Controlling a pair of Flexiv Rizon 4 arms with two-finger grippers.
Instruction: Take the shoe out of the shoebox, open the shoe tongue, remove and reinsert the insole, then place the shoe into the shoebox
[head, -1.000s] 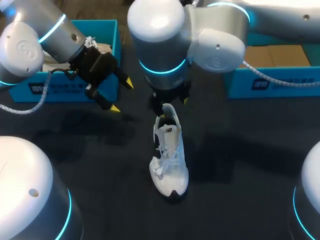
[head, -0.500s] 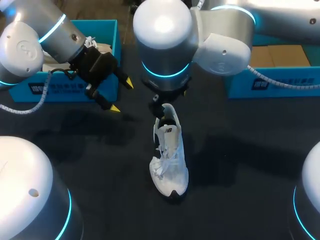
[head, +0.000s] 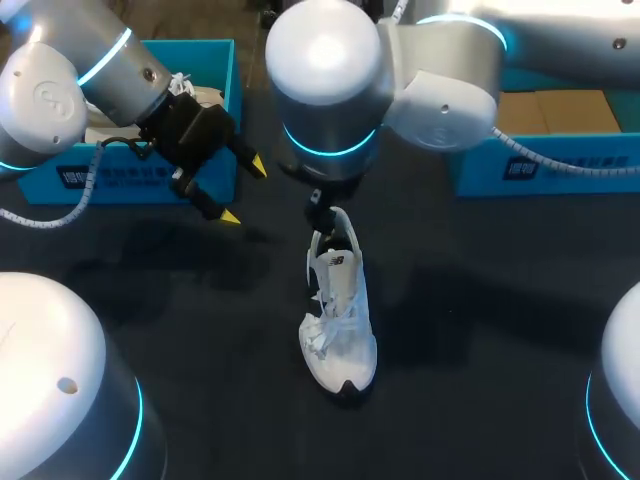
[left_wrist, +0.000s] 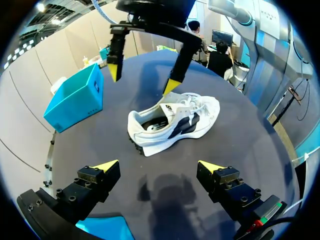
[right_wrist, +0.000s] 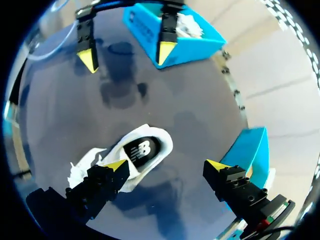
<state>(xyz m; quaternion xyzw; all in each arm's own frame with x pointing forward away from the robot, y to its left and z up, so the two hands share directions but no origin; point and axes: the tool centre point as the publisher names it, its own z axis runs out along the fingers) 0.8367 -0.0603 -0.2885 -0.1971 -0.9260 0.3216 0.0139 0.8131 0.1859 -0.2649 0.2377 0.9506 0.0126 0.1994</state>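
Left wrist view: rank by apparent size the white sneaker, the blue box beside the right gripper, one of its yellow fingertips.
1. White sneaker.
2. Blue cardboard box, slightly smaller; it sits farther off, so nearness may skew this.
3. Yellow fingertip of the right gripper, clearly smallest.

White arms (head: 60, 90), cyan rings (head: 330, 146) (glowing), yellow fingertips (head: 257, 167)

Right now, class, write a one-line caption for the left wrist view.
Open left gripper faces a white shoe on the table; the open right gripper hangs above it.
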